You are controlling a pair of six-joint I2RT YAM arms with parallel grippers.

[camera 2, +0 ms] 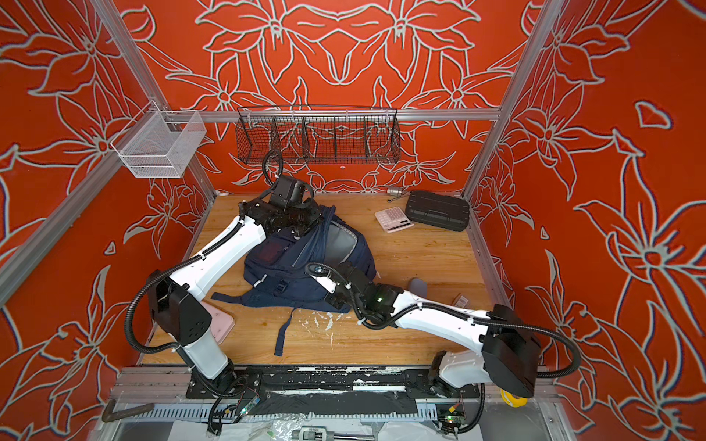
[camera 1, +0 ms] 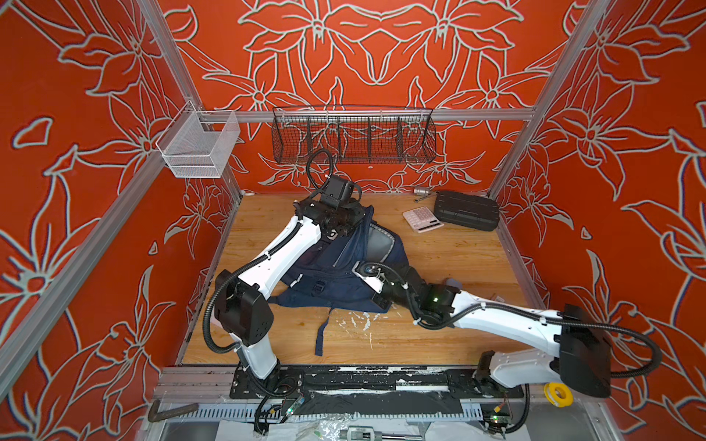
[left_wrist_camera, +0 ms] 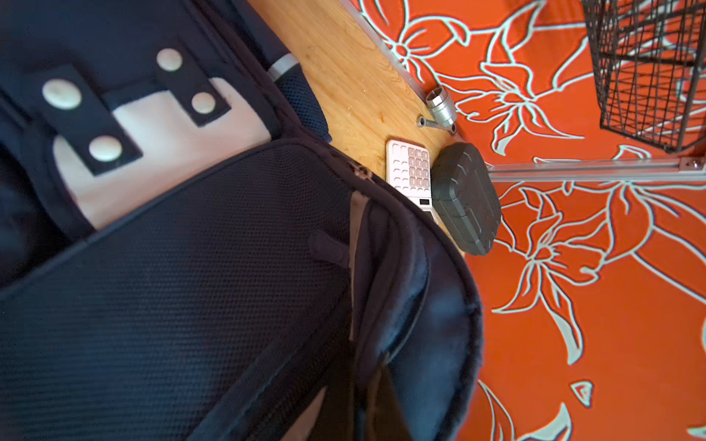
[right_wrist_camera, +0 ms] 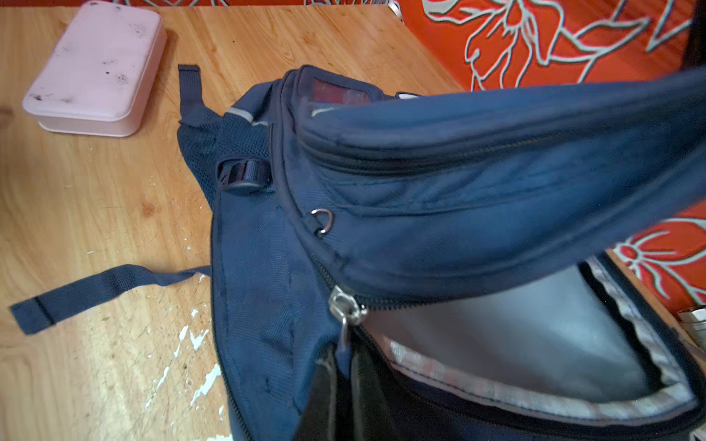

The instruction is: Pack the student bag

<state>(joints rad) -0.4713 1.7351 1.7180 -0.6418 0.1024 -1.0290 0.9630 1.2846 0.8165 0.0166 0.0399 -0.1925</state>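
Note:
The navy student bag [camera 1: 336,267] [camera 2: 290,275] lies mid-table, its main compartment unzipped and the grey lining [right_wrist_camera: 515,336] showing. My left gripper [camera 1: 353,225] [left_wrist_camera: 363,404] is at the bag's far end. It is shut on the edge of the front flap [right_wrist_camera: 496,152] and holds the flap raised. My right gripper [camera 1: 357,273] [right_wrist_camera: 344,366] is at the near side of the opening. It is shut on the blue tab hanging from the metal zip slider [right_wrist_camera: 345,309]. A loose strap [camera 1: 321,336] trails toward the front.
A pink calculator [camera 1: 422,218], a black ribbed case [camera 1: 467,210] and a metal socket [camera 1: 422,191] sit at the back right. A pink box [camera 2: 219,322] [right_wrist_camera: 95,68] lies front left. A black wire basket [camera 1: 353,139] and a white mesh basket [camera 1: 198,147] hang on the walls.

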